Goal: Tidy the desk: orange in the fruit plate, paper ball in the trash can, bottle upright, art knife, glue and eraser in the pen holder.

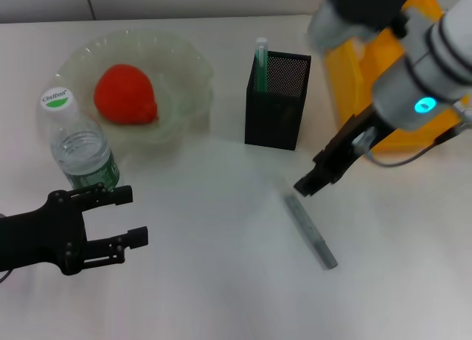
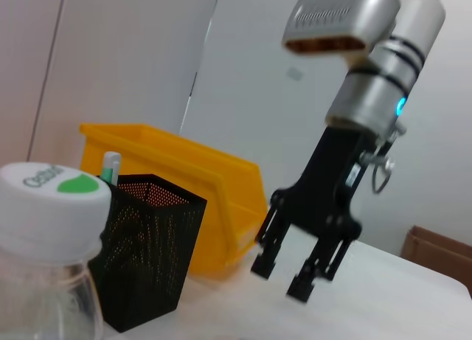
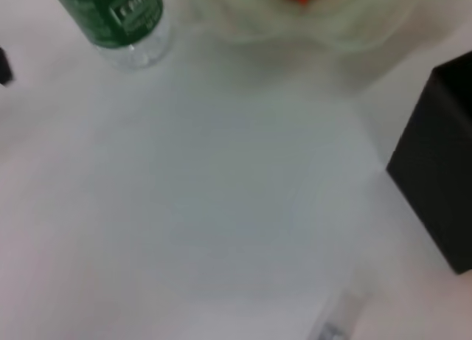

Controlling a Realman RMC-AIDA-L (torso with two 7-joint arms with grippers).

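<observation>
The trash can (image 1: 380,74), at the head view's upper right, hides its inside, so the paper ball cannot be judged. In the upper left the fruit plate (image 1: 184,74) already holds the orange (image 1: 125,95). The pen holder (image 1: 278,108), upper centre, has a green-capped stick in it. The bottle (image 1: 77,144) stands upright at left — done. One job visibly remains — the long grey stick (image 1: 310,231) lies right of centre. Just above it hangs the right gripper (image 1: 308,184), jaws parted, empty. The left gripper (image 1: 125,216), lower left, is open and empty.

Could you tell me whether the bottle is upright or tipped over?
Upright: the bottle stands on its base, cap up, beside the fruit plate.
</observation>
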